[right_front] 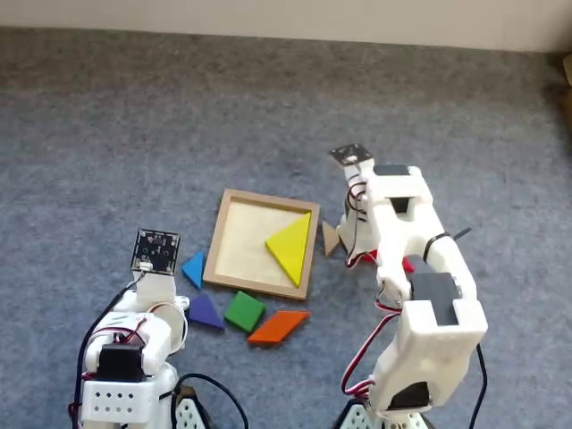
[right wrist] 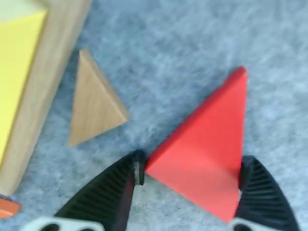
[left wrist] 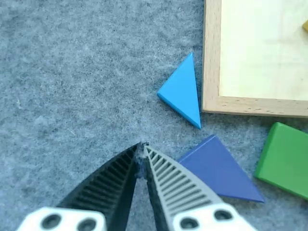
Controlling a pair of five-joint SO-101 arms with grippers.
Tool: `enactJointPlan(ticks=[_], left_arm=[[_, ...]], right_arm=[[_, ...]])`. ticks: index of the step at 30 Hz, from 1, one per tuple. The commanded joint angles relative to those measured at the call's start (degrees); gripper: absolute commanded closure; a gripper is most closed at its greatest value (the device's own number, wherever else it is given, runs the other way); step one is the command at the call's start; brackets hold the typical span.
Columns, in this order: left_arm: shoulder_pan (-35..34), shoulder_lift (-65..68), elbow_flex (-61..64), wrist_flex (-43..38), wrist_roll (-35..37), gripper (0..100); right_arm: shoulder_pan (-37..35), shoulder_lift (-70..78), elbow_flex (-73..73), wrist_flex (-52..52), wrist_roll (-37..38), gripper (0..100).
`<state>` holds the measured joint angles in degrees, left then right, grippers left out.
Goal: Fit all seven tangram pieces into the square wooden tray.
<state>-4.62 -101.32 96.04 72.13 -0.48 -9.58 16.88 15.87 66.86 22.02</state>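
Observation:
The square wooden tray (right_front: 234, 234) lies mid-table with a yellow triangle (right_front: 291, 246) inside at its right. Next to the tray's right edge rests a tan triangle (right_front: 331, 238) (right wrist: 94, 103). My right gripper (right wrist: 192, 168) is low on the carpet, its fingers touching both sides of a red triangle (right wrist: 207, 149) (right_front: 407, 264). Left of the tray is a light blue triangle (right_front: 192, 268) (left wrist: 183, 91). A dark blue triangle (right_front: 205, 311) (left wrist: 216, 168), green square (right_front: 244, 310) (left wrist: 284, 161) and orange parallelogram (right_front: 278, 326) lie along the tray's front. My left gripper (left wrist: 143, 147) is shut and empty, just short of the blue triangles.
Grey carpet covers the table, with wide free room behind and to the left of the tray. The right arm (right_front: 420, 268) hangs over most of the red triangle in the high view. The left arm (right_front: 134, 344) sits at the front left.

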Motion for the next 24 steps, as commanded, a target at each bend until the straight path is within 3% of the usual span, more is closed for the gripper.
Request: enactJointPlan(ticks=[1,7,13,24], left_arm=[[-0.6,-3.0,1.1,0.3,0.3,99],[-0.6,-3.0,1.1,0.3,0.3,99],[-0.6,-3.0,1.1,0.3,0.3,99],[-0.6,-3.0,1.1,0.3,0.3,99]], right_arm=[[0.7,1.2,-2.1,-0.9,0.6,72.7],[1.4,1.2,-2.1,-0.8,0.6,73.6],[2.2,1.0,-2.1,-0.7,0.6,85.5],[1.9,-6.5,-4.6,2.8,0.6,85.7]])
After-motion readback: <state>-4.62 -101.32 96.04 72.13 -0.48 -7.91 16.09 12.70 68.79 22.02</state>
